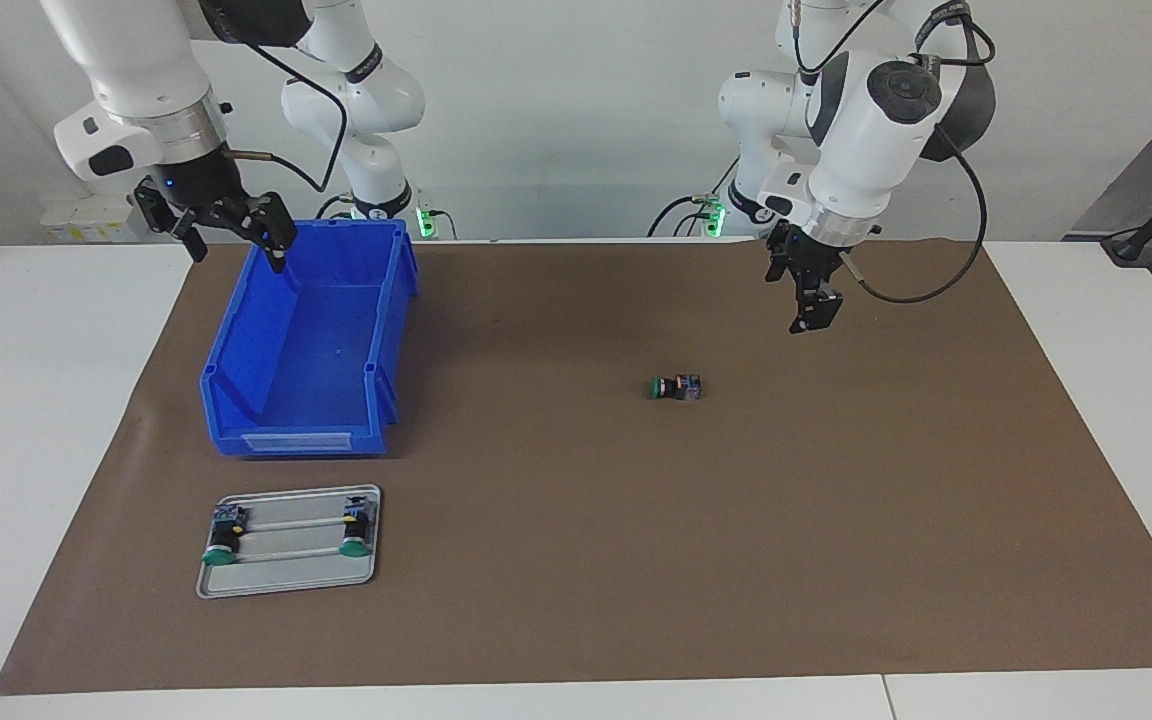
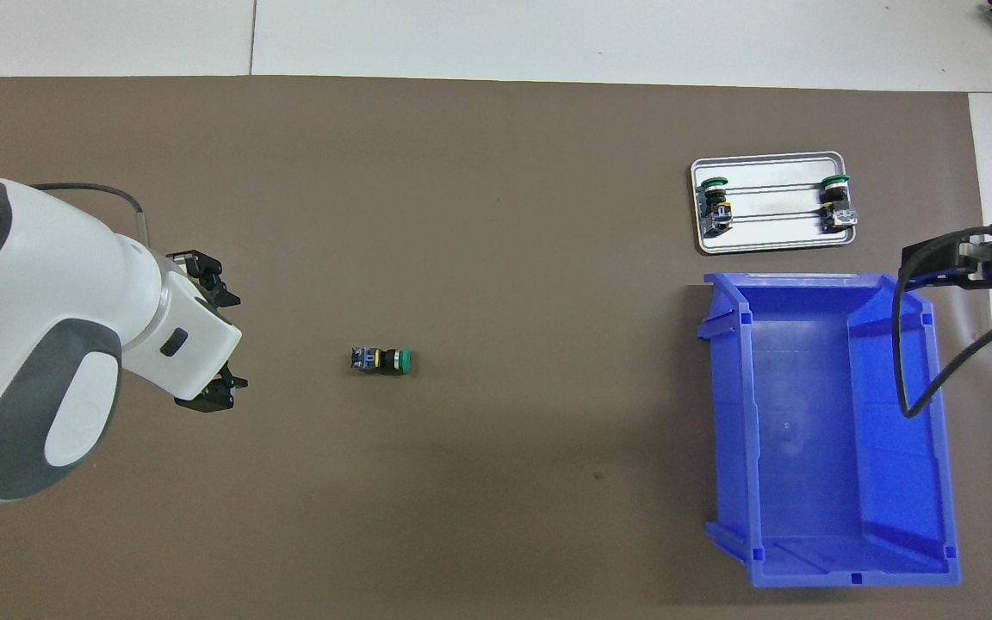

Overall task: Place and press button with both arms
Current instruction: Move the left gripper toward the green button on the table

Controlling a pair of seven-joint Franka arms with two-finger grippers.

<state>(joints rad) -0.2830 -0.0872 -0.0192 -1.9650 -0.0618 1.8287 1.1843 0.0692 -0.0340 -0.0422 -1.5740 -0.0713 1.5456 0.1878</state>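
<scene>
Brown matting covers the worktop (image 1: 576,560); the right gripper (image 1: 236,228) waits with fingers spread and empty over the blue bin's (image 1: 306,400) rim; a tray (image 1: 288,585) carries two more buttons; the button (image 1: 676,388) lies on its side mid-mat, untouched; the left gripper (image 1: 808,290) hangs open above the mat, nearer the robots; pickup looks next, calling for descent onto its body.

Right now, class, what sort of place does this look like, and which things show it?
Probably a robotics lab bench: two white arms, a brown mat, a blue bin, and a metal tray of push-buttons.
</scene>
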